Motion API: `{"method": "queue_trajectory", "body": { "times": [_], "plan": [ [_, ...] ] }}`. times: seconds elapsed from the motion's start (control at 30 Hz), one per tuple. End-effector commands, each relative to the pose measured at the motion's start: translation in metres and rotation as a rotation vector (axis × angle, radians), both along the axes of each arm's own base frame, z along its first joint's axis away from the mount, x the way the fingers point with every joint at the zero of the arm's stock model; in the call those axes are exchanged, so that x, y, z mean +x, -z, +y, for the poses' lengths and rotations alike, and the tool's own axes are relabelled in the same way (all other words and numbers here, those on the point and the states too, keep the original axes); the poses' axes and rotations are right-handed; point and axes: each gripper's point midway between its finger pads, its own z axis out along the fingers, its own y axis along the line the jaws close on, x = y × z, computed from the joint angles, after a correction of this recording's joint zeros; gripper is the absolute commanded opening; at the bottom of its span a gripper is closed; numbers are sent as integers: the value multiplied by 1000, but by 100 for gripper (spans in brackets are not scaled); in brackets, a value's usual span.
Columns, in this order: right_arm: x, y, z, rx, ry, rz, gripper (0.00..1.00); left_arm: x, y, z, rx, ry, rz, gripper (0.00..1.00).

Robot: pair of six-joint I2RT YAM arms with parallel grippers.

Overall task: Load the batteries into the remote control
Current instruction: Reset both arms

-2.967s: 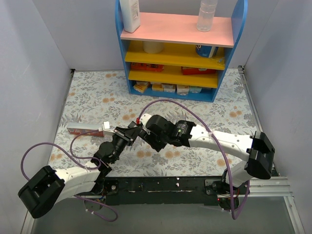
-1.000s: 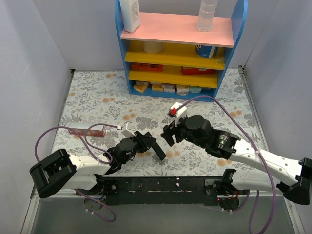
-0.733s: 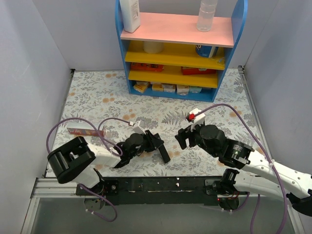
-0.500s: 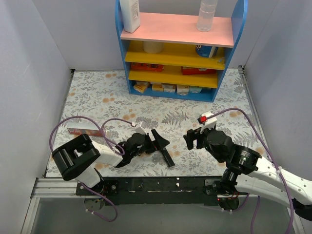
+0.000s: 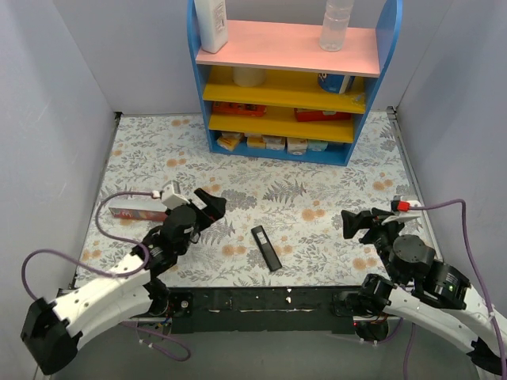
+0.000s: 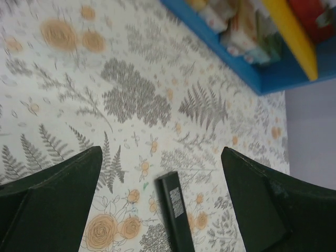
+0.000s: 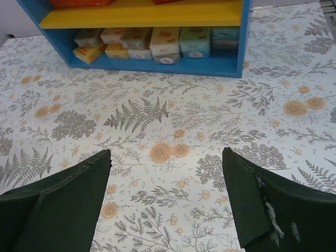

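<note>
The remote control [image 5: 266, 247] is a slim black bar lying flat on the flowered table, in the near middle, with no gripper touching it. In the left wrist view the remote control [image 6: 176, 218] shows a small grey label and lies below the gap between the jaws. My left gripper [image 5: 207, 207] hovers to its left, open [image 6: 160, 157] and empty. My right gripper [image 5: 359, 224] is well to the remote's right, open [image 7: 165, 157] over bare tablecloth. The batteries are out of view.
A blue shelf unit [image 5: 388, 47] stands at the back with a pink top, bottles and small packets [image 7: 152, 42] on its lowest level. A long red box [image 5: 135, 212] lies at the left. Grey walls close in both sides.
My left gripper opened and let go of the remote, which now lies on the table. The left arm pulled back to the left and the right arm withdrew to the right.
</note>
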Motion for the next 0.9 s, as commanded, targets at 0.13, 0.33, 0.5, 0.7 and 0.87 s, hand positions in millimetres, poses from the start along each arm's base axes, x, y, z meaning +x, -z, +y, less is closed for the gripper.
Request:
{"method": "queue_trajectory", "body": {
  "times": [0.13,0.33,0.5,0.7,0.87],
  "plan": [
    [-8,-17,-46,129,123,-85,94,-20,-119,119,228,-337,-215,98],
    [-10,-18,-53,180,131,-110,94,-46,-169,152,178,-364,-391,98],
    [-8,-14,-52,166,146,-105,94,-53,-171,160,154,-370,-468,98],
    [-7,-13,-52,158,159,-102,95,-52,-174,166,185,-396,-479,98],
    [-7,-14,-54,168,164,-104,94,-54,-175,170,185,-409,-484,98]
  ]
}}
